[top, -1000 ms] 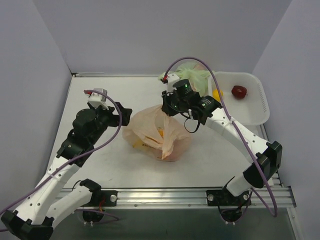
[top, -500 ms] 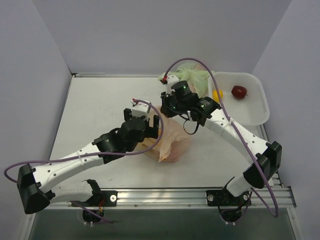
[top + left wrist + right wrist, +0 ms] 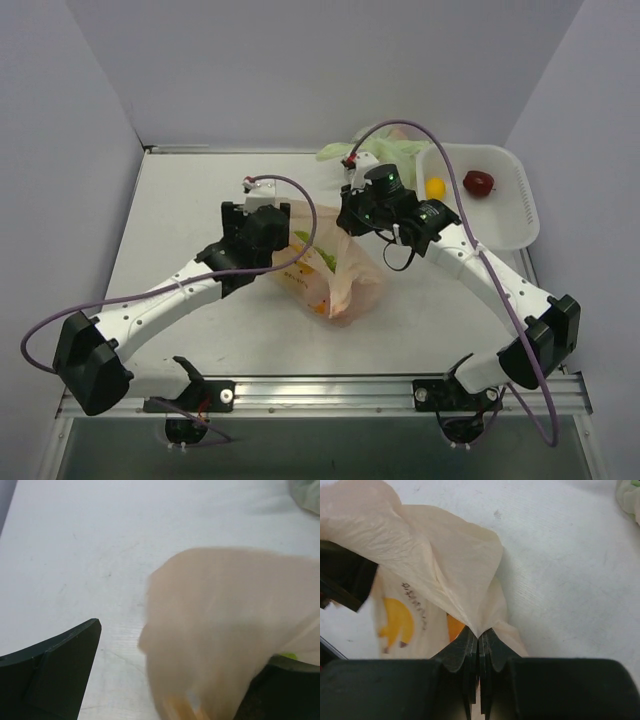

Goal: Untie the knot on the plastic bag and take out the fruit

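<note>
The peach-orange plastic bag (image 3: pixel 335 275) lies at the table's middle, with its orange-yellow prints showing in the right wrist view (image 3: pixel 395 620). My right gripper (image 3: pixel 479 636) is shut on a pinch of the bag's upper film and holds it up (image 3: pixel 350 215). My left gripper (image 3: pixel 262 218) is wide open at the bag's left side. The blurred bag (image 3: pixel 225 630) bulges between its dark fingers (image 3: pixel 55 670). The knot cannot be made out. Greenish and reddish fruit shapes show dimly through the film (image 3: pixel 305 242).
A pale green bag (image 3: pixel 385 150) lies behind the right gripper. A white tray (image 3: pixel 500 225) at the back right holds a red fruit (image 3: pixel 478 183) and a yellow one (image 3: pixel 435 188). Grey walls close in three sides.
The left arm moved lower at the bag's left side, its open gripper now against the film. The right gripper shifted slightly right, still pinching the bag.
</note>
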Action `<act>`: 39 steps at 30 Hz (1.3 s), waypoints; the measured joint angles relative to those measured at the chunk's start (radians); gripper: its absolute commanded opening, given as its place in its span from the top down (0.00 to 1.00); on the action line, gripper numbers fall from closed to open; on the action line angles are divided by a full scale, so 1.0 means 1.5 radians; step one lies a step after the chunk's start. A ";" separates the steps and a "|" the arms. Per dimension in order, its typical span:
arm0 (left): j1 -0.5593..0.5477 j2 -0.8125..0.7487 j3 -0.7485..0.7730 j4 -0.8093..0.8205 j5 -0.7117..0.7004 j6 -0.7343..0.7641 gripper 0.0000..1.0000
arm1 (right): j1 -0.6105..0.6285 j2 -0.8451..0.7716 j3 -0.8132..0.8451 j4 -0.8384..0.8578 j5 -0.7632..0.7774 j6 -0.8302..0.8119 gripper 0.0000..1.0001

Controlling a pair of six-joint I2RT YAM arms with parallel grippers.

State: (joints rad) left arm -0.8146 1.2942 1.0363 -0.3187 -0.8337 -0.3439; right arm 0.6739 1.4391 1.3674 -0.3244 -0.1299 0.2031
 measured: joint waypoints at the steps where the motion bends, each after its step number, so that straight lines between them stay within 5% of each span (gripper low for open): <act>1: 0.025 -0.003 -0.001 -0.001 0.005 0.007 0.05 | -0.013 -0.002 -0.005 0.005 -0.006 0.002 1.00; 6: 0.142 -0.019 -0.002 -0.002 0.019 0.050 0.23 | -0.056 -0.006 -0.011 0.013 -0.010 0.003 1.00; 10: 0.203 -0.034 -0.001 0.000 0.057 0.088 0.58 | -0.061 -0.005 -0.011 0.016 -0.011 0.002 1.00; 11: 0.207 -0.040 -0.001 0.005 0.078 0.104 0.77 | -0.061 -0.003 -0.011 0.018 -0.011 0.001 1.00; 13: 0.208 -0.053 -0.001 0.017 0.126 0.131 0.96 | -0.061 0.008 -0.005 0.019 -0.014 -0.005 1.00; 14: 0.207 -0.061 -0.001 0.025 0.150 0.142 1.00 | -0.061 0.016 0.000 0.021 -0.016 -0.008 1.00; 16: 0.207 -0.079 -0.001 0.040 0.192 0.165 1.00 | -0.065 0.046 0.026 0.020 -0.017 -0.014 0.97; 17: 0.207 -0.089 -0.001 0.047 0.206 0.171 1.00 | -0.070 0.060 0.041 0.021 -0.016 -0.014 0.89; 18: 0.208 -0.102 -0.001 0.056 0.220 0.177 1.00 | -0.075 0.076 0.057 0.020 -0.015 -0.014 0.70; 21: 0.211 -0.129 -0.006 0.081 0.246 0.185 1.00 | -0.087 0.117 0.110 0.020 -0.016 -0.015 0.44; 24: 0.215 -0.141 -0.024 0.097 0.267 0.182 1.00 | -0.091 0.123 0.135 0.019 -0.024 -0.016 0.34; 39: 0.217 -0.146 -0.054 0.097 0.332 0.151 1.00 | 0.050 0.039 0.193 0.000 -0.017 -0.041 0.46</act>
State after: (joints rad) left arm -0.4889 1.0756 0.9558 -0.1734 -0.3359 -0.1169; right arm 0.7483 1.4971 1.6562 -0.3248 -0.1547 0.1413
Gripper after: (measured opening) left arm 0.029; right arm 0.547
